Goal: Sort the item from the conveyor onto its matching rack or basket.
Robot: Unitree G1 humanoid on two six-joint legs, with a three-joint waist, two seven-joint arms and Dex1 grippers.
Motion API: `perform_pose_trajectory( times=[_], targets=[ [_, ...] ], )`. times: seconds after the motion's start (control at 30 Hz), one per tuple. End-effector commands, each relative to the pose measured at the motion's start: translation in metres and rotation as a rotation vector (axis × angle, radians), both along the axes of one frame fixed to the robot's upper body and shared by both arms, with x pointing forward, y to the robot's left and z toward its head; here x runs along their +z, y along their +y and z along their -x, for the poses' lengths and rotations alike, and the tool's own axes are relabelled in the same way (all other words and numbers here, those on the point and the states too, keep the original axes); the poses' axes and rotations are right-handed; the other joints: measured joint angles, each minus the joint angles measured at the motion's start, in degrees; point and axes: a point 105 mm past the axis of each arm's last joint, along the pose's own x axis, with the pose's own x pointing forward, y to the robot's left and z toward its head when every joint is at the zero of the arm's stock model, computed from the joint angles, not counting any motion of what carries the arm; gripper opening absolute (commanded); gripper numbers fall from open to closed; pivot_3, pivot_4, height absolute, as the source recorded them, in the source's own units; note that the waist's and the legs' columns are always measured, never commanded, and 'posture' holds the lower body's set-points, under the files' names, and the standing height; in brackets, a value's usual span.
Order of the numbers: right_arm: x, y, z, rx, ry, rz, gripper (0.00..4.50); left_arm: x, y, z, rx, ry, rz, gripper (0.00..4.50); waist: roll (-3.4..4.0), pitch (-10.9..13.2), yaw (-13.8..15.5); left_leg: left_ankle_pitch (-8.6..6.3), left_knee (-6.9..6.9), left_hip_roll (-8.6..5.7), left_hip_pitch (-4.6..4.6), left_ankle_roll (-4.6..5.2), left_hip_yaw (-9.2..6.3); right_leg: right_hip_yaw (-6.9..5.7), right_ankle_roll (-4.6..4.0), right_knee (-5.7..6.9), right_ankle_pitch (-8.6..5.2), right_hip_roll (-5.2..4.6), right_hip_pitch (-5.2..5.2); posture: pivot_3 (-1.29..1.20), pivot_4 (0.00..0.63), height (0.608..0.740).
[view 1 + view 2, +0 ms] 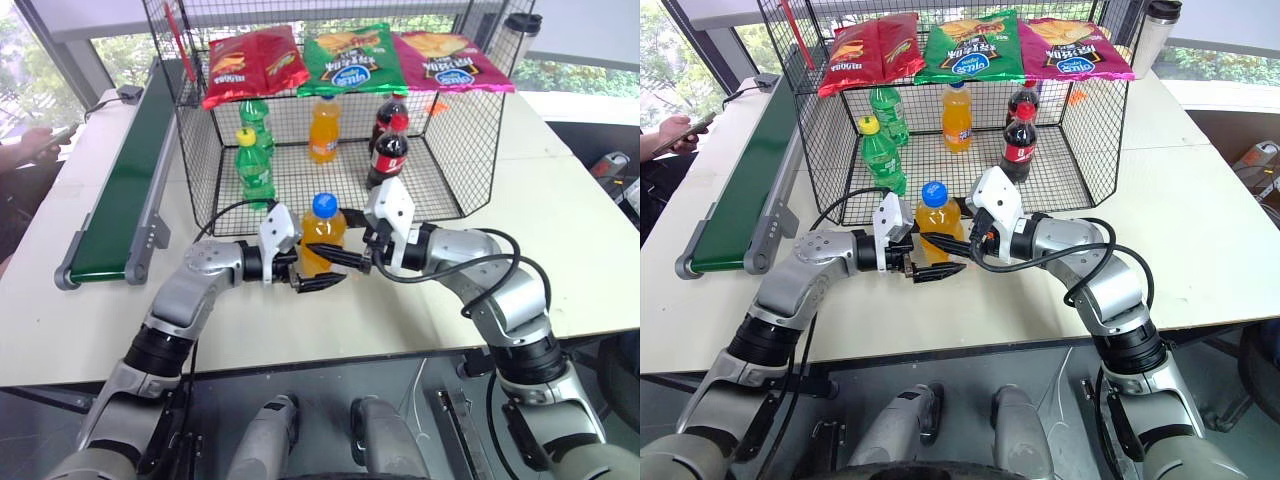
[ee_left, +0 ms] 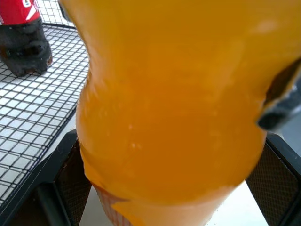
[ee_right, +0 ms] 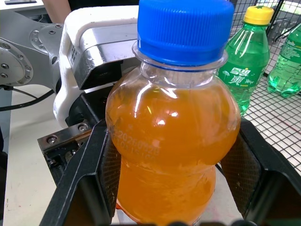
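Note:
The item, a small clear bottle of orange soda (image 1: 322,232) with a blue cap (image 3: 182,29), stands upright between my two grippers just in front of the basket's open side. My right gripper (image 1: 326,248) comes in from the right and is shut on the bottle's body, with a finger (image 3: 96,174) on each side. My left gripper (image 1: 325,274) reaches in from the left lower down; its fingers (image 2: 70,181) straddle the bottle's base with a gap, open. The conveyor (image 1: 120,190) lies at the left. The black wire basket (image 1: 452,150) stands behind the bottle.
Inside the basket stand two green bottles (image 1: 253,165), an orange bottle with a blue cap (image 1: 322,128) and two cola bottles (image 1: 388,150). Three chip bags (image 1: 350,58) lie on its top. A person's hand with a phone (image 1: 35,145) is at the far left.

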Motion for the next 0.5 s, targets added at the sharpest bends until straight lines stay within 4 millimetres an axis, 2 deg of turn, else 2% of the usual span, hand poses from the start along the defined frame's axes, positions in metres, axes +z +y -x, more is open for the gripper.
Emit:
perform_pose_trajectory(
  times=[0.03, 0.17, 0.33, 0.43, 0.5],
  targets=[
    [0.017, 0.001, 0.002, -0.003, -0.075, -0.027, 2.40, 0.011, 0.014, -0.001, 0.034, -0.054, -0.012, 4.49, 0.00, 0.00, -0.04, 0.00, 0.00, 0.00, 0.01, 0.00, 0.00, 0.00, 0.00, 0.02, 0.00, 0.00, -0.01, 0.00, 0.150, 0.739],
    [0.023, -0.004, -0.013, -0.091, -0.098, -0.052, 2.40, 0.011, 0.044, -0.004, 0.128, -0.058, -0.033, 4.49, 0.00, 0.00, -0.26, 0.00, 0.00, 0.01, 0.02, 0.00, 0.00, 0.01, 0.00, 0.06, 0.00, 0.00, -0.04, 0.00, 0.150, 0.739],
    [0.031, -0.013, -0.039, -0.251, -0.139, -0.085, 2.40, 0.004, 0.079, -0.007, 0.283, -0.070, -0.057, 4.49, 0.01, 0.01, 0.03, 0.02, 0.00, 0.01, 0.02, -0.03, 0.00, 0.02, -0.01, 0.13, 0.00, 0.00, -0.09, 0.00, 0.150, 0.739],
    [0.038, -0.018, -0.058, -0.359, -0.166, -0.115, 2.40, 0.012, 0.093, -0.013, 0.427, -0.100, 0.007, 4.49, 0.02, 0.01, -0.01, 0.02, 0.00, -0.01, 0.01, -0.03, 0.00, 0.03, -0.01, 0.12, 0.00, -0.01, -0.09, 0.00, 0.150, 0.739],
    [0.041, -0.019, -0.067, -0.397, -0.177, -0.125, 2.40, 0.018, 0.095, -0.015, 0.479, -0.118, 0.051, 4.49, 0.01, 0.01, 0.18, 0.03, 0.00, -0.01, 0.01, -0.05, -0.01, 0.03, -0.01, 0.13, 0.00, -0.01, -0.09, 0.00, 0.150, 0.739]
  ],
)
